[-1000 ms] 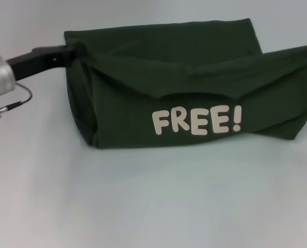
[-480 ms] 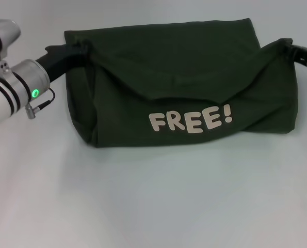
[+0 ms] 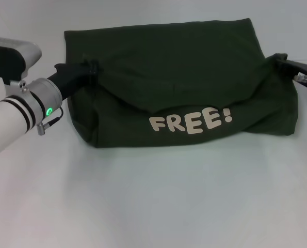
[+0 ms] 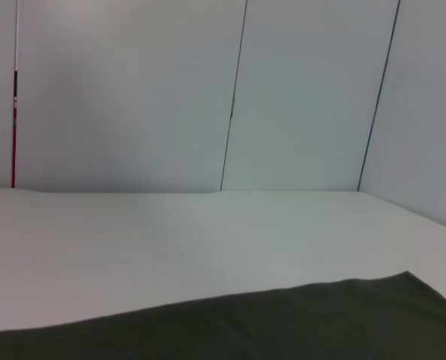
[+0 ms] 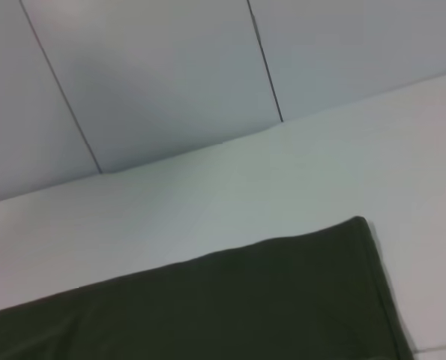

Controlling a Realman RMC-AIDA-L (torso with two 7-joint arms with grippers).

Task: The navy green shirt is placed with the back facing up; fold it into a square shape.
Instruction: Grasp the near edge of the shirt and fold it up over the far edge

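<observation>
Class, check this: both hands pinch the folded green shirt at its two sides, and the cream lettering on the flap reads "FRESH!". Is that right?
One detail is wrong: the head view shows the lettering reads "FREE!". The rest stands: the left hand and right hand pinch the navy green shirt at its sides.

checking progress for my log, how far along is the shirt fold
Done: the navy green shirt is already doubled into a wide band, with the "FREE!" lettering showing on the near flap. In hand: the left gripper and right gripper each pinch a bunched end of that flap, partway through the fold. Left: laying the flap flat, then folding the band's ends in, since it is wider than square.
</observation>
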